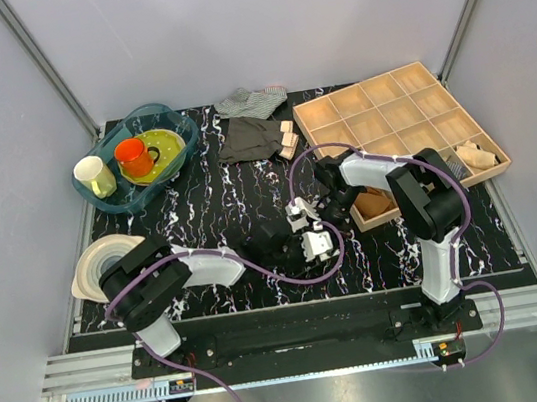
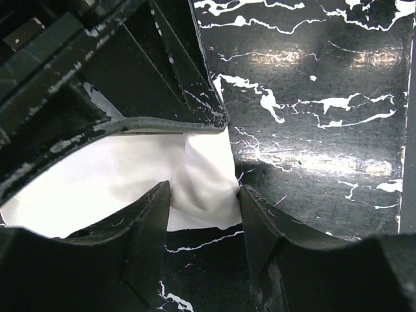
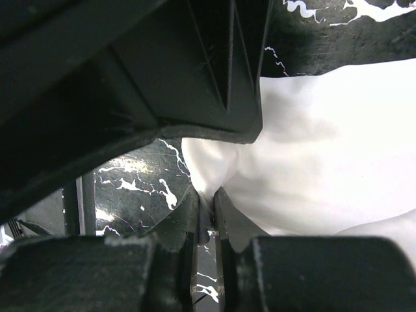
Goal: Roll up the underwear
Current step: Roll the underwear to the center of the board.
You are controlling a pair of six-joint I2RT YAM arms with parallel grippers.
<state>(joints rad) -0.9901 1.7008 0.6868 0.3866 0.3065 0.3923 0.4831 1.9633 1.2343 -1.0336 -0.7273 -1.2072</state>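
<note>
- Small plain white soft-cloth underwear: smooth and unmarked, creased into a raised fold where it passes between the fingers of the left gripper. The rest lies flat, running under that gripper's body.
- Left gripper: jaws partly apart, with cloth touching both inner faces. Clamped or merely straddled, cannot tell.
- Right gripper: jaws nearly together, pinching a thin edge of the underwear. The garment spreads away to one side of its fingers.
- The garment rests on the black, white-veined marble-pattern table top, directly beneath both grippers.
- Overhead view: the two grippers meet above the garment and cover it.
- Both wrist views cut the garment off, so its full outline cannot be made out.
</note>
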